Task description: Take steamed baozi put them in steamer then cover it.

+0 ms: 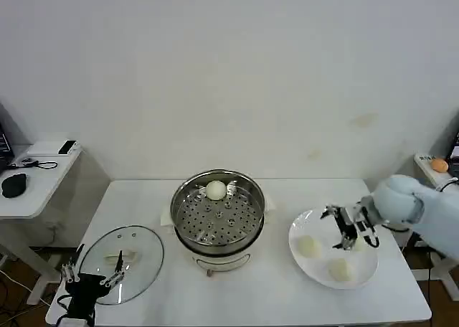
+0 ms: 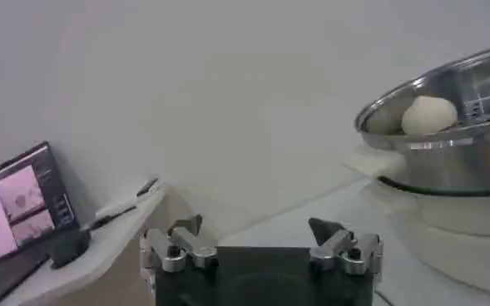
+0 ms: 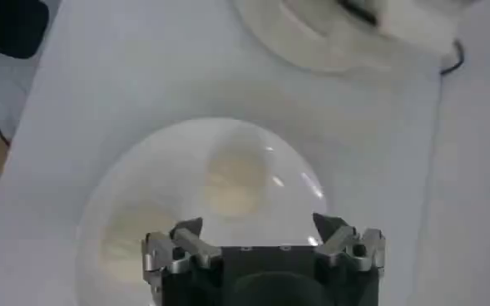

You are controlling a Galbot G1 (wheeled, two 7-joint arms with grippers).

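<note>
Buns on the move: one bun (image 1: 216, 190) sits at the back of the steamer (image 1: 218, 214), three more wait on the white plate (image 1: 310, 230). Right claw (image 1: 349, 233) hangs wide and empty over that plate, right above a bun (image 3: 235, 183). Left claw (image 1: 92, 277) idles wide at the bench's (image 1: 287, 298) near left corner, beside the glass lid (image 1: 125, 262) lying flat. Risk ahead, I'd say: smooth, soft dough could squash or squirt out of a pinch that lands off-centre.
</note>
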